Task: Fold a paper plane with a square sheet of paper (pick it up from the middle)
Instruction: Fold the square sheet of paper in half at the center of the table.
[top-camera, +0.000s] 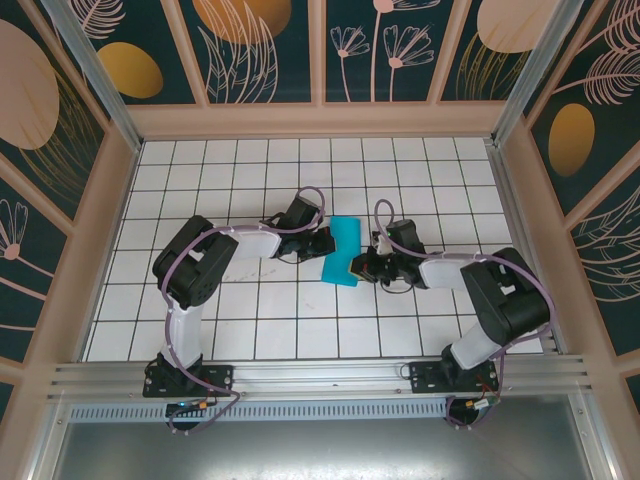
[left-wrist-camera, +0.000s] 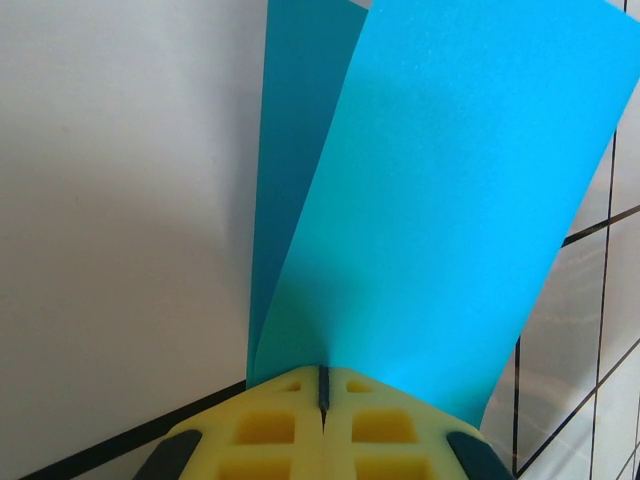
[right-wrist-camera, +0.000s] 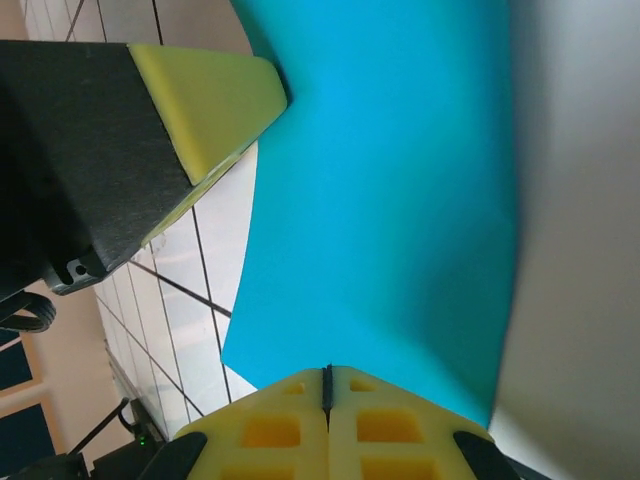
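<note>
Yellow-padded left pincer (left-wrist-camera: 322, 385) and right pincer (right-wrist-camera: 327, 375) are each clamped on the square sheet of paper (top-camera: 343, 250), doubled over at centre of the surface (top-camera: 250, 330), gripped at its 9 and 4 o'clock. Judged: centre fold only; nose and wing folds outstanding.

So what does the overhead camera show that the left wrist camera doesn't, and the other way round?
From overhead: the left arm and right arm reaching in from either side, left tool and right tool meeting at the teal sheet of paper in the middle of the white tiled table, with patterned walls around. From the left wrist: the yellow pads pressed shut on the paper's edge, and two layers fanning apart from that pinch. Shared: the teal paper, the left tool and the tiles.
</note>
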